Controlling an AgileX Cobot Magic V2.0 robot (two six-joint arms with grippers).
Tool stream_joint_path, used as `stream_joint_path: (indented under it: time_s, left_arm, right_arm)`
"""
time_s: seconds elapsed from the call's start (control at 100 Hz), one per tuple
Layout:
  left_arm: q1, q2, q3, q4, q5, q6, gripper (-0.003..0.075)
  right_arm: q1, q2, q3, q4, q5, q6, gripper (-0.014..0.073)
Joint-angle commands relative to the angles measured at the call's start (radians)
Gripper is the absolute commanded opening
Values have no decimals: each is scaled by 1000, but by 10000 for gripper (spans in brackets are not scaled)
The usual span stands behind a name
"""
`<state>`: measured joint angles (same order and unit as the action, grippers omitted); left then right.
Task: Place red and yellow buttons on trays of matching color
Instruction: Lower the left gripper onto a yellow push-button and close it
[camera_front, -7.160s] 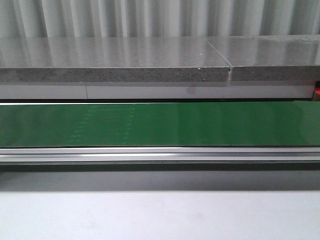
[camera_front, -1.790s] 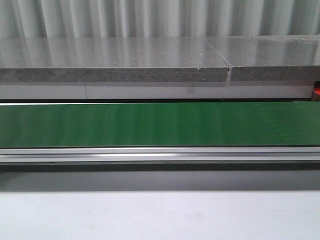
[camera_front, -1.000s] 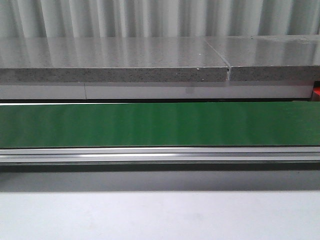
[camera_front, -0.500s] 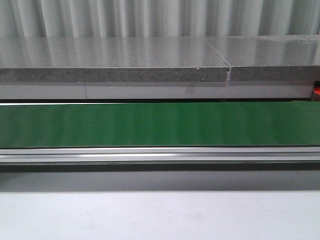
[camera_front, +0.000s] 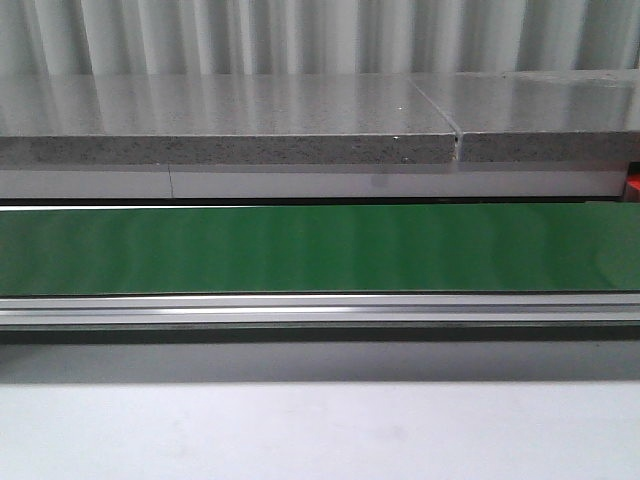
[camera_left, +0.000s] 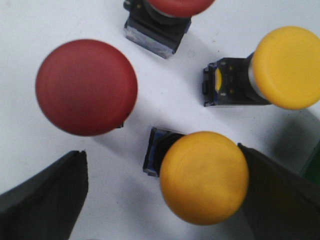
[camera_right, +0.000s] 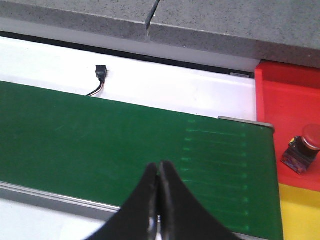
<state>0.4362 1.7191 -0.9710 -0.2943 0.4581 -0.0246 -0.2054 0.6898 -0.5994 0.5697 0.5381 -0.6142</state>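
Observation:
In the left wrist view my left gripper (camera_left: 161, 151) is open over a white surface. A yellow button (camera_left: 204, 177) on a black base lies between its fingers, close against one finger (camera_left: 280, 195); the other finger (camera_left: 47, 200) stands well apart. A red button (camera_left: 86, 87), a second yellow button (camera_left: 286, 67) and another red button (camera_left: 167, 5) lie around it. In the right wrist view my right gripper (camera_right: 159, 166) is shut with nothing in it, above the green belt (camera_right: 100, 140). A red tray (camera_right: 287, 107) holds a red button (camera_right: 302, 152); a yellow tray (camera_right: 299, 212) adjoins it.
The front view shows the green belt (camera_front: 320, 248), its aluminium rail (camera_front: 320, 310), a grey stone counter (camera_front: 230, 125) behind and a white table (camera_front: 320, 430) in front, with no gripper in it. A small black connector (camera_right: 101, 72) with wires lies behind the belt.
Faint dotted marks on the belt in the earliest front view are gone; otherwise that view is the same.

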Motion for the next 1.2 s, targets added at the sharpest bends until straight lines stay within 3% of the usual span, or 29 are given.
stream_joint_path:
  time_s: [0.0, 0.12, 0.28, 0.84, 1.19]
  left_arm:
    - [2, -35, -28, -24, -21, -11, 494]
    - [2, -35, -28, -24, -15, -11, 307]
    - [2, -41, -36, -26, 11, 2, -15]
    - [-10, -316, -63, -75, 152, 130, -20]
    - [-203, -371, -63, -1, 264, 278, -20]
  right_arm:
    - [3, -1, -26, 27, -60, -12, -71]
    - [3, -1, -26, 27, -60, -12, -71]
    - [3, -1, -26, 27, -60, -12, -71]
    - [3, -1, -26, 27, -60, -12, -71]
    - [3, -1, -26, 27, -60, -12, -71]
